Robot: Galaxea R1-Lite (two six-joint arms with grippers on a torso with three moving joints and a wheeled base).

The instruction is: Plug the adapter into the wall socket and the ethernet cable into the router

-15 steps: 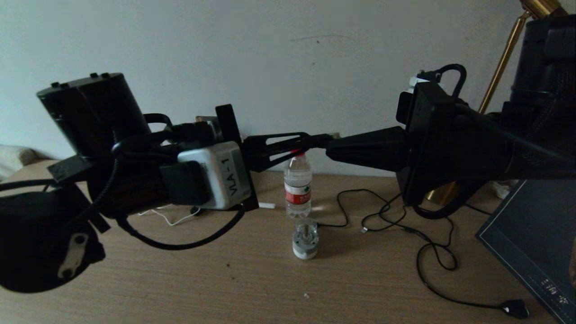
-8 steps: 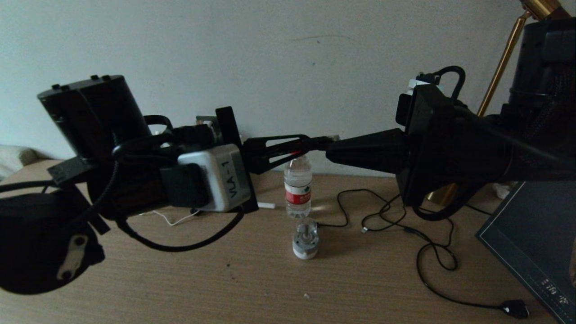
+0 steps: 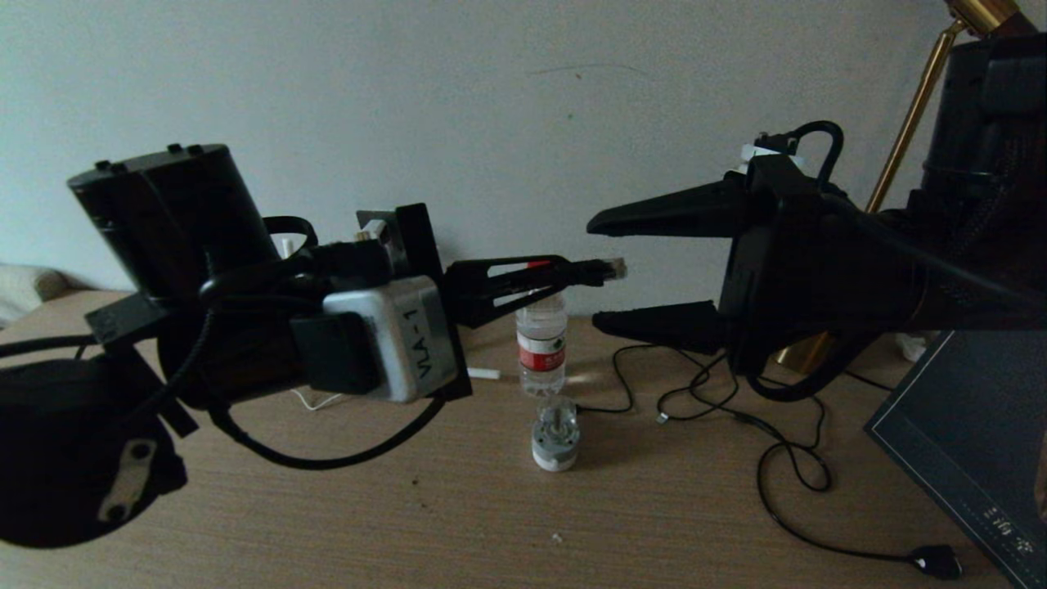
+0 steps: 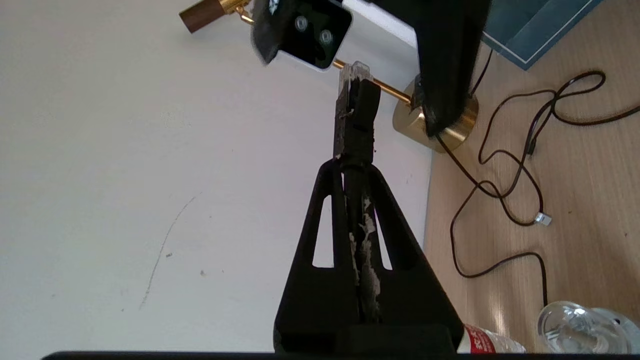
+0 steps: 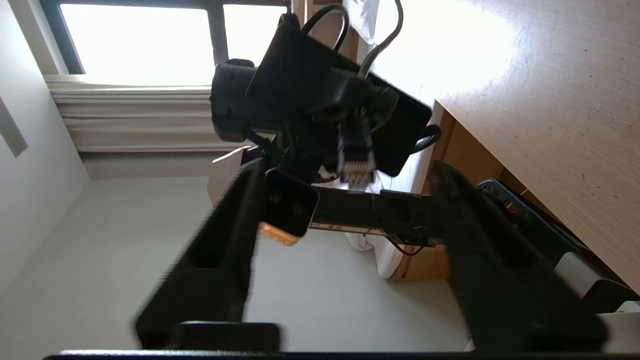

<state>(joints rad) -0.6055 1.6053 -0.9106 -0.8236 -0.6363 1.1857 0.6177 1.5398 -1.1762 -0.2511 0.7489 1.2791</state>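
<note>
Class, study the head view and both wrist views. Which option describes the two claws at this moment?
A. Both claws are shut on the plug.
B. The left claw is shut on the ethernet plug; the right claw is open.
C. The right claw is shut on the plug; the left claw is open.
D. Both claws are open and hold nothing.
B: the left claw pinches the ethernet cable's plug, while the right claw has its fingers spread above and below it.

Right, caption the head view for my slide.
Left gripper holds the ethernet cable plug in mid-air, facing the open right gripper, above the table.
</note>
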